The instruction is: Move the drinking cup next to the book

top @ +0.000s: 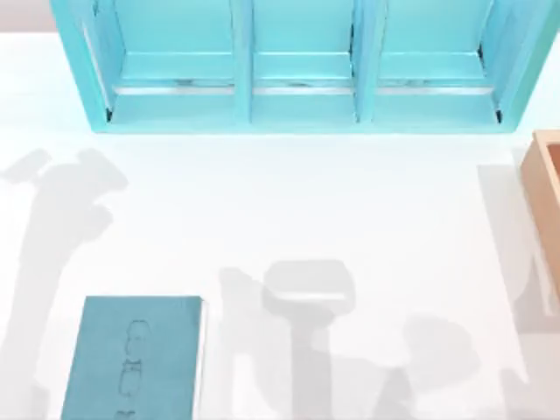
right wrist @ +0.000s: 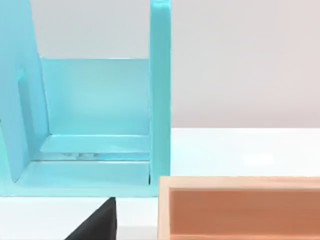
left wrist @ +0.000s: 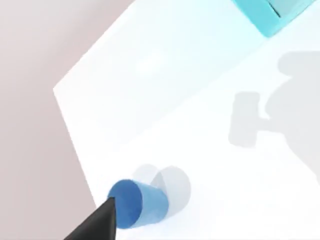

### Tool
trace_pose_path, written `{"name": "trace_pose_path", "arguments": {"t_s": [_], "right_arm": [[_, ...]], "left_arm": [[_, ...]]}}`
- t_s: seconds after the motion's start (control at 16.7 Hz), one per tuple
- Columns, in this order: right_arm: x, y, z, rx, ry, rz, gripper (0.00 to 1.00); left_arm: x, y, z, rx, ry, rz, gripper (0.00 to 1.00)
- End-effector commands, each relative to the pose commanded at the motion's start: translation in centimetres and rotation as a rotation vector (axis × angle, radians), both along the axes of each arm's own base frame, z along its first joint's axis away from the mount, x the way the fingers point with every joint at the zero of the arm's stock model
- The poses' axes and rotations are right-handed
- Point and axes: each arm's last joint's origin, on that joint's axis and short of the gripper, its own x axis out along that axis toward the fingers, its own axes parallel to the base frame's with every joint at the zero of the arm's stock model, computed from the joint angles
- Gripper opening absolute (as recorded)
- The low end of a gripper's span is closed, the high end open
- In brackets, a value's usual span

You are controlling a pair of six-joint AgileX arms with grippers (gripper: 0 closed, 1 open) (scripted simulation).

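The drinking cup [left wrist: 137,202] is blue and sits on the white table close to the table's edge. A dark part of my left gripper [left wrist: 97,222] lies right beside the cup, at its darker round end; contact cannot be judged. The book [top: 136,359] is teal with faint dark marks down its middle and a white page edge, lying flat at the front left of the table. A dark part of my right gripper [right wrist: 95,222] hovers near the wooden box, holding nothing that I can see.
A big light-blue shelf unit [top: 297,70] spans the back of the table, also seen as a corner [left wrist: 265,15] and as an open bay [right wrist: 95,125]. An open wooden box [top: 544,188] stands at the right edge, its wall [right wrist: 240,207] close to my right gripper.
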Motion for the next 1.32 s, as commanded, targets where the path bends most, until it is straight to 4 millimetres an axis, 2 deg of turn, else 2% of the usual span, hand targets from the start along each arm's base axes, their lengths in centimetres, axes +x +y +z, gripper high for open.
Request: {"name": "trace_pose_path", "arguments": {"t_s": [0.12, 0.24, 0.42, 0.6, 0.78, 1.02, 1.2, 1.32], "right_arm": [[0.0, 0.0, 0.0, 0.000, 0.000, 0.000, 1.00], [0.0, 0.0, 0.0, 0.000, 0.000, 0.000, 1.00], [0.0, 0.0, 0.0, 0.000, 0.000, 0.000, 1.00], [0.0, 0.0, 0.0, 0.000, 0.000, 0.000, 1.00], [0.0, 0.0, 0.0, 0.000, 0.000, 0.000, 1.00], [0.0, 0.0, 0.0, 0.000, 0.000, 0.000, 1.00], [0.0, 0.0, 0.0, 0.000, 0.000, 0.000, 1.00], [0.0, 0.0, 0.0, 0.000, 0.000, 0.000, 1.00]], "left_arm": [[5.3, 0.5, 0.7, 0.109, 0.170, -0.089, 1.00], [10.6, 1.4, 0.0, 0.194, 0.339, -0.189, 1.00], [17.4, 3.7, -3.0, 0.273, 0.567, -0.345, 1.00], [21.5, 7.0, -6.3, 0.307, 0.737, -0.492, 1.00], [23.2, 10.5, -8.5, 0.320, 0.839, -0.611, 1.00], [23.3, 14.9, -9.3, 0.346, 0.883, -0.699, 1.00], [23.0, 17.1, -9.4, 0.372, 0.886, -0.721, 1.00], [22.8, 17.9, -9.5, 0.381, 0.886, -0.725, 1.00]]}}
